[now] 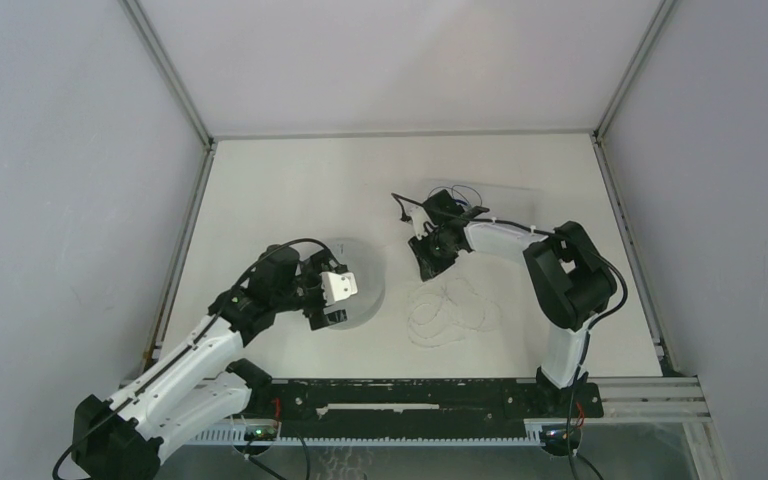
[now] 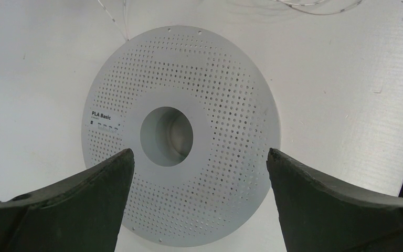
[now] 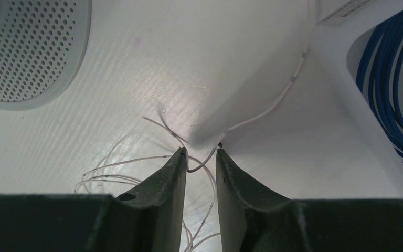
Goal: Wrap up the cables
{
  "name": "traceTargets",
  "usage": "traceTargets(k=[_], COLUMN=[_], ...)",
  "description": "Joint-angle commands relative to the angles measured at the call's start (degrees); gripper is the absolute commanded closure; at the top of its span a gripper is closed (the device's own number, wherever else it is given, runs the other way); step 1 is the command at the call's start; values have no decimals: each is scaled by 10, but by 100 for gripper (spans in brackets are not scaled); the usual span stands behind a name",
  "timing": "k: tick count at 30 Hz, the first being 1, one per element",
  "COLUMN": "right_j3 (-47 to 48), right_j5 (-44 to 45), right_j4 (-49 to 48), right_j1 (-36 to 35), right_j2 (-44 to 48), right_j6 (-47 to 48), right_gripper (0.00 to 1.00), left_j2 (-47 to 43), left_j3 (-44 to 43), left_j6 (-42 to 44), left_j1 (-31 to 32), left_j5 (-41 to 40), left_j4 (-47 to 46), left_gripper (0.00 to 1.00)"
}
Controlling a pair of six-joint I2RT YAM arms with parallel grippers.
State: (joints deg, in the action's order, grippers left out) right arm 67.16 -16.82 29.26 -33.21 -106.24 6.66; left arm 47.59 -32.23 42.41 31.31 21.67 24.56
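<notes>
Right gripper points down at the white table, its fingers narrowly apart. One hair-thin pale strand of the cables bends through the gap at the tips without being pinched. The rest lies in loose loops beside and behind those fingers. Left gripper stands spread wide, released, directly above a perforated white spool, holding nothing.
</notes>
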Motion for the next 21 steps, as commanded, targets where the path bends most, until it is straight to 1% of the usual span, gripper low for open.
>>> traceTargets(k=[1, 4, 7, 9, 12, 14, 16, 18, 21], right_j3=[27, 27, 31, 32, 43, 51, 54, 60, 76], right_j5=[-9, -15, -13, -18, -27, -36, -66, -116, -200], right_j4=[-29, -36, -44, -46, -40, -37, -37, -32, -24], right_j1=[3, 6, 9, 12, 18, 23, 34, 51, 77], right_j2=[5, 7, 6, 4, 5, 18, 42, 71, 111], right_j6=[-26, -33, -35, -37, -37, -37, -40, -50, -75], right_gripper=[66, 68, 74, 80, 94, 100, 100, 100, 100], left_j2=[0, 5, 9, 12, 17, 24, 34, 50, 83], left_j3=[6, 4, 1, -1, -6, -14, -28, -53, -114], left_j6=[-2, 1, 3, 5, 11, 14, 16, 17, 16], left_j1=[-3, -4, -3, -4, -3, -4, -4, -3, -2], left_j5=[14, 14, 13, 12, 11, 12, 18, 28, 50], left_j4=[-21, -22, -22, -22, -25, -25, -21, -9, 21], left_gripper=[0, 0, 0, 0, 0, 0, 0, 0, 0])
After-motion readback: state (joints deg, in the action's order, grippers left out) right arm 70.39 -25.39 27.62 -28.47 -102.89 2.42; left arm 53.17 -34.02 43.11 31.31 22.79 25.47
